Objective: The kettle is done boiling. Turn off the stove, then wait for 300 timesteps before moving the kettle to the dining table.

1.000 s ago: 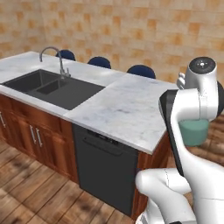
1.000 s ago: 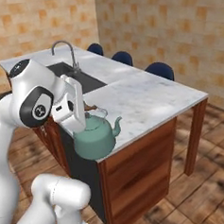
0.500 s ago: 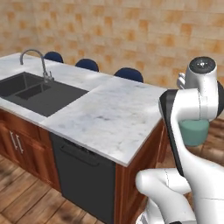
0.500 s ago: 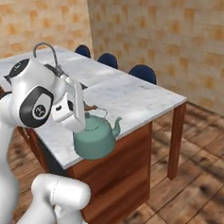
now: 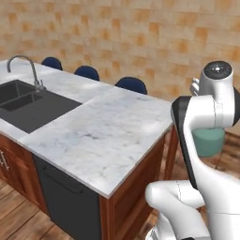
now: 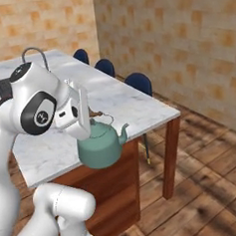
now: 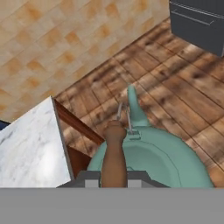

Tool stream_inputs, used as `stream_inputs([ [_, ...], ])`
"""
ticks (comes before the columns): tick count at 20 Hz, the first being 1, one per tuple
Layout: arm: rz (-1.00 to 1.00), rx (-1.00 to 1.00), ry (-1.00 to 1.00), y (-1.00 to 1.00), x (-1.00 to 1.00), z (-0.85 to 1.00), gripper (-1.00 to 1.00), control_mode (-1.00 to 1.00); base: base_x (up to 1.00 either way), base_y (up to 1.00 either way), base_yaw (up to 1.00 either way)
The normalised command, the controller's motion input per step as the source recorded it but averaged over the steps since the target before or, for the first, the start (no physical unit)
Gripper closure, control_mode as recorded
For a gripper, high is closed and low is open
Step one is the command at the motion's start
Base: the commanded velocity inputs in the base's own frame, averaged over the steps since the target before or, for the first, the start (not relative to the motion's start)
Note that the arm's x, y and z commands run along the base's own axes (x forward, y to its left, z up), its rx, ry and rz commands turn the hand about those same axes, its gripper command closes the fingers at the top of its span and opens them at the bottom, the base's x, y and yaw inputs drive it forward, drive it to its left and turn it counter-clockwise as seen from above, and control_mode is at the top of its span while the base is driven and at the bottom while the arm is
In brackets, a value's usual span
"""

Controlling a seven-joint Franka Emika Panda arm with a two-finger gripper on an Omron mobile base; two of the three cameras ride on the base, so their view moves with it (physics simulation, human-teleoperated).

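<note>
Base shifted; kettle (image 6: 101, 147) beyond dining table (image 6: 154, 115) edge

The arm stands folded upright, end effector (image 6: 93, 120) clamped shut.

White glossy robot arm (image 6: 23, 161), rounded segments, dark grey joint caps, black band along forearm; boxy white hand housing, small dark markings.

Left base view looks from behind-left, forward and down over the dining table (image 5: 108, 136); right base view from behind-right takes in the same marble top (image 6: 114, 103); hand view sits close above the kettle (image 7: 162, 162), facing the wood floor (image 7: 183, 92)
</note>
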Motion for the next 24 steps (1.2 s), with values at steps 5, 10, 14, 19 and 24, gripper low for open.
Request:
stream_inputs([
  [5, 0.0, 0.0, 0.0, 0.0, 0.0, 0.0, 1.0, 1.0, 0.14, -0.71, 0.22],
  [10, 0.0, 0.0, 0.0, 0.0, 0.0, 0.0, 1.0, 1.0, 0.08, -0.69, 0.28],
  [14, 0.0, 0.0, 0.0, 0.0, 0.0, 0.0, 1.0, 1.0, 0.11, -0.62, 0.33],
  [19, 0.0, 0.0, 0.0, 0.0, 0.0, 0.0, 1.0, 1.0, 0.09, -0.61, 0.37],
  [24, 0.0, 0.0, 0.0, 0.0, 0.0, 0.0, 1.0, 1.0, 0.09, -0.63, 0.4],
])
